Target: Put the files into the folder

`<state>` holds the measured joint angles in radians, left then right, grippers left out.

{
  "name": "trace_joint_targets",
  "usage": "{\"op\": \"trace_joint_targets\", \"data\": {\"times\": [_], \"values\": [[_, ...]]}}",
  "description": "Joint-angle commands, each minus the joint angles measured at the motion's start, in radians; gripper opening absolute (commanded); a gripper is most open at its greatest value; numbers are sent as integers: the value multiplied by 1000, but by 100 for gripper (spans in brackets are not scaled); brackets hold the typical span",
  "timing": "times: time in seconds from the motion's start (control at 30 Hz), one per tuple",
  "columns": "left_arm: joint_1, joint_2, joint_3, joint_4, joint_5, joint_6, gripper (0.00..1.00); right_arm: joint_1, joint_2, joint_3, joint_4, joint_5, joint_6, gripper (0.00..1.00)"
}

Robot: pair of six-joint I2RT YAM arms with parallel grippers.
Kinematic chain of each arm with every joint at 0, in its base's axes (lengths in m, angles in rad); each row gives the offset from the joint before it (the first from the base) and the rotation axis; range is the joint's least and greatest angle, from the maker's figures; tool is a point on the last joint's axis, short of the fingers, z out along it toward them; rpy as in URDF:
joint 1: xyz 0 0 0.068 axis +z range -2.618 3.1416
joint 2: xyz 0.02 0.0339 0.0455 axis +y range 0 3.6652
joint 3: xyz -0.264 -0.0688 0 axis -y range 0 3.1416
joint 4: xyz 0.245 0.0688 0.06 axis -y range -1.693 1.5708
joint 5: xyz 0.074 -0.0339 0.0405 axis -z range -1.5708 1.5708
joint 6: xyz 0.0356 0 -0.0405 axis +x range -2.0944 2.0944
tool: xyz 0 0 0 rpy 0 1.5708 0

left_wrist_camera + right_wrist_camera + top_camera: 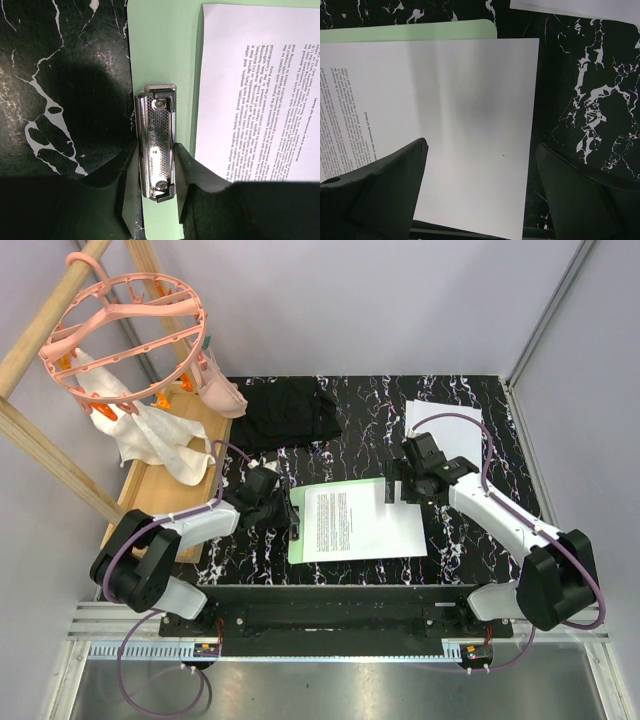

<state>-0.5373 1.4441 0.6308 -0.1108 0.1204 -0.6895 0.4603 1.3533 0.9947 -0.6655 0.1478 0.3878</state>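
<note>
Here, a printed sheet is laid flat on the light-green folder at the middle of the marbled worktop, both long axes running left to right. Its left edge is set just short of the shiny metal clip, which is pinched by the left pincer. The right pincer is held wide open over the sheet's right end, gripping nothing.

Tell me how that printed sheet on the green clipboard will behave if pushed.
Probably floppy: the sheet is thin and lies flat. Likely slides easily, resting loose on the smooth clipboard, short of its clip. Pushed edge-on, it may buckle.
</note>
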Motion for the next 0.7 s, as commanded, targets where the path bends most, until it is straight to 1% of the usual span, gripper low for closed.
{"op": "trace_joint_targets", "data": {"times": [0.0,0.2,0.43,0.67], "values": [[-7,22,29,-50,-2,10,0,1,0,-10,-9,6,-33,100],[-10,30,41,-55,8,15,0,-11,21,-40,7,1,-26,100],[-12,32,47,-53,24,24,0,-28,55,-90,105,-91,-12,100],[-10,16,12,11,68,19,0,-32,102,-131,168,-111,0,100]]}}
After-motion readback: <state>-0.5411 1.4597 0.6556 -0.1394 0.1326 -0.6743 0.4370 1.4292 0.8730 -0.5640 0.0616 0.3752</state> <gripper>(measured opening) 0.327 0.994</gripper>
